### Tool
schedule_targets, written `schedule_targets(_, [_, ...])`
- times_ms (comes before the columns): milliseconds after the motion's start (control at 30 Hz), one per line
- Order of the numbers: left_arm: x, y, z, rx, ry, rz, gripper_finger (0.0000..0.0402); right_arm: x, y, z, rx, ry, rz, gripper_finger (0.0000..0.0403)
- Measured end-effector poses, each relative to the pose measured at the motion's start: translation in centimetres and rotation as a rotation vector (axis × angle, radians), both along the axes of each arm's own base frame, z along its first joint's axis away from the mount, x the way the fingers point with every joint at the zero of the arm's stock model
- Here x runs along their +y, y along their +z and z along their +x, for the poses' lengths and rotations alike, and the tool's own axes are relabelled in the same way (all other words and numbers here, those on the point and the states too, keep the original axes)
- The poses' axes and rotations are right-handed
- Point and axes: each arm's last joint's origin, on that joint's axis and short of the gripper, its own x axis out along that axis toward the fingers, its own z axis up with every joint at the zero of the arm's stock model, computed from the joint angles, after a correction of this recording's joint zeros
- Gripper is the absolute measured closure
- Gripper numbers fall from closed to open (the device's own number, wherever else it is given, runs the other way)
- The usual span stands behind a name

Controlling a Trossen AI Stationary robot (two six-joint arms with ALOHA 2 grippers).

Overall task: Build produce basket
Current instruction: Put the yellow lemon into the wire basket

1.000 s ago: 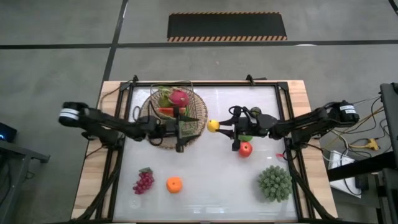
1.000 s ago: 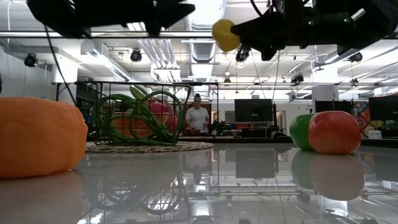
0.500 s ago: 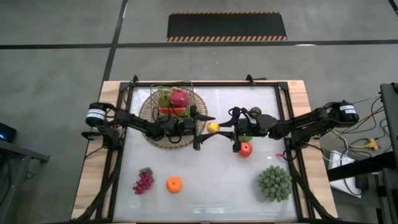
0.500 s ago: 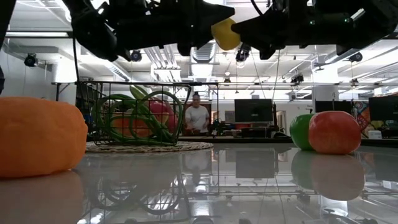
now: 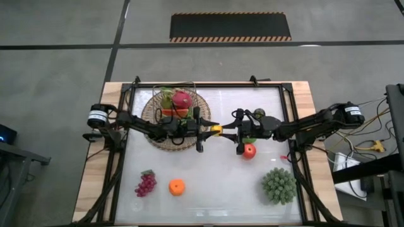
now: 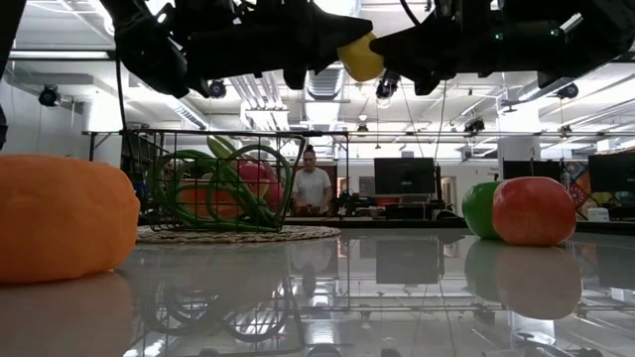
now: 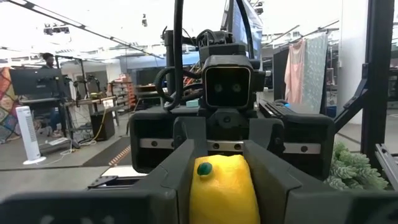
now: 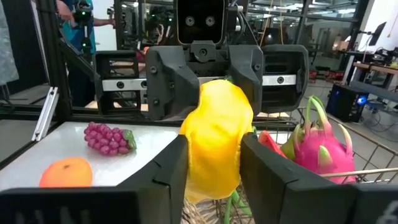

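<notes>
Handover of the lemon [image 5: 216, 129] in mid-air, just off the 3 o'clock edge of the basket [image 5: 151, 116]. The right gripper [image 8: 211, 165] is pinching the lemon across its middle, one finger on each flank, while the left gripper [image 7: 224, 186] is meeting it head-on from the basket side, its jaws just closed on the opposite end of the fruit. In the low view the lemon [image 6: 359, 57] is hanging well above the tabletop between the two dark arms. The fruit is looking like a smooth, hollow toy: probably very light, fairly stiff, and somewhat slippery on its rounded skin, so a grip across the widest part, square to the long axis, is likely to hold best; a grip near the tapered tip, by the green stem mark [image 7: 204, 168], is risking a squeeze-out. The basket is already holding the dragon fruit [image 5: 182, 98] and green beans [image 6: 213, 188], leaving room toward its 3 o'clock side. Waiting on the table are the red apple [image 5: 249, 151] and green apple [image 6: 482, 208] toward 3 o'clock, the grapes [image 5: 145, 183] and orange [image 5: 177, 186] toward 7 o'clock, and a spiky green ball [image 5: 279, 185] at 5 o'clock.
</notes>
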Motion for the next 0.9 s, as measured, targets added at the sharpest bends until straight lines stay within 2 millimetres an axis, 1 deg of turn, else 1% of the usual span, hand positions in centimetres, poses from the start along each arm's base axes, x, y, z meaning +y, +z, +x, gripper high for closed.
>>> schedule_targets(167, [0.0, -0.1, 0.0, 0.012, 0.005, -0.001, 0.0305, 0.0, 0.0, -0.1, 0.011, -0.005, 0.018, 0.0229])
schedule_targets(233, [0.1, -0.1, -0.1, 0.047, 0.034, -0.002, 0.0305, 0.0, 0.1, -0.3, 0.026, -0.01, 0.018, 0.0204])
schedule_targets(367, [0.5, 0.5, -1.0, 0.2, 0.181, -0.003, 0.0305, -0.2, 0.7, -1.3, 0.091, -0.068, 0.043, 0.0164])
schedule_targets(467, [0.9, 1.9, -2.8, 0.367, 0.345, 0.015, 0.0305, -0.4, 1.0, -2.4, 0.158, -0.144, 0.073, 0.0146])
schedule_targets(567, [1.3, 3.3, -5.0, 0.503, 0.48, 0.021, 0.0305, -0.6, 1.4, -3.5, 0.193, -0.183, 0.103, 0.0136])
schedule_targets(633, [1.5, 4.1, -6.4, 0.55, 0.526, 0.005, 0.0306, -0.5, 1.7, -3.9, 0.201, -0.184, 0.107, 0.0134])
schedule_targets(700, [1.9, 4.5, -7.7, 0.581, 0.539, -0.03, 0.0306, -0.5, 1.8, -4.2, 0.193, -0.183, 0.118, 0.0134])
schedule_targets(800, [2.2, 4.0, -8.8, 0.6, 0.533, -0.105, 0.0306, -0.5, 1.7, -4.2, 0.201, -0.184, 0.121, 0.0138])
schedule_targets(900, [2.3, 2.8, -8.9, 0.615, 0.533, -0.152, 0.0307, -0.5, 1.3, -4.0, 0.219, -0.186, 0.12, 0.0144])
